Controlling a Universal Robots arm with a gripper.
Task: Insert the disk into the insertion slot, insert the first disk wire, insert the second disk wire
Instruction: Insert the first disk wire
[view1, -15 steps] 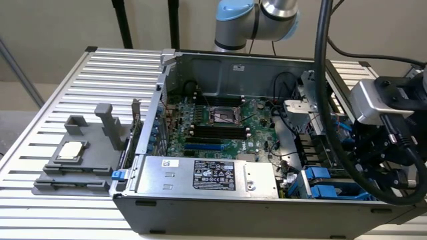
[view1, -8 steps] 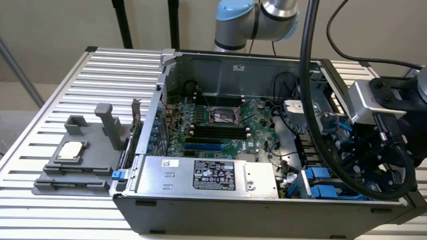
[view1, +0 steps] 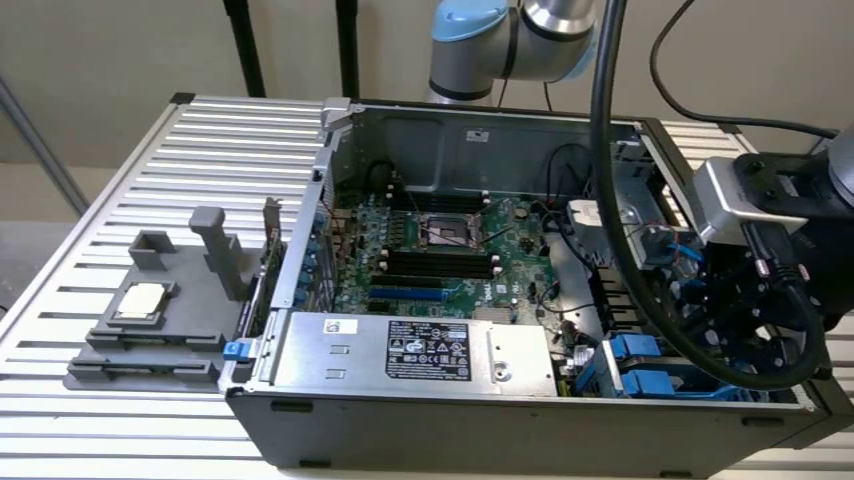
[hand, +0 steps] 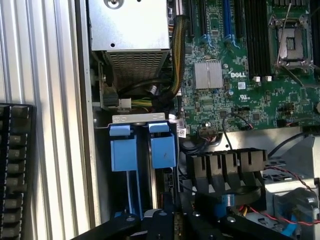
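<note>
The disk (hand: 162, 150) stands edge-on in the insertion slot (hand: 138, 118). Its blue carrier bracket sits just beside a second blue bracket (hand: 122, 150) in the same grey metal bay. We take the bracket in line with the jaws to be the disk, but we cannot tell the two apart with certainty.

In the exterior view the bay lies at the case's (view1: 534, 430) near corner, toward that view's right, with both blue brackets (view1: 638, 365) showing there.

The jaws hang directly over this bay. They are nearly closed, with a small gap between their black tips, and we cannot make out anything pinched between them.

We judge the first step done, since the carrier looks seated and not tilted or proud of its neighbour. The two wire steps cannot be confirmed. The disk's connector end is hidden, and no wire is visibly plugged into it. A small blue connector (hand: 222, 202) lies near the jaws among black cables, and we cannot tell whether it is attached.

Outward from the bay are a yellow-and-black cable bundle (hand: 175, 75), the silver power supply (view1: 400, 350) and the motherboard (view1: 441, 250). The case rests on a slatted table (view1: 80, 420), which also carries a grey fixture (view1: 147, 330).
</note>
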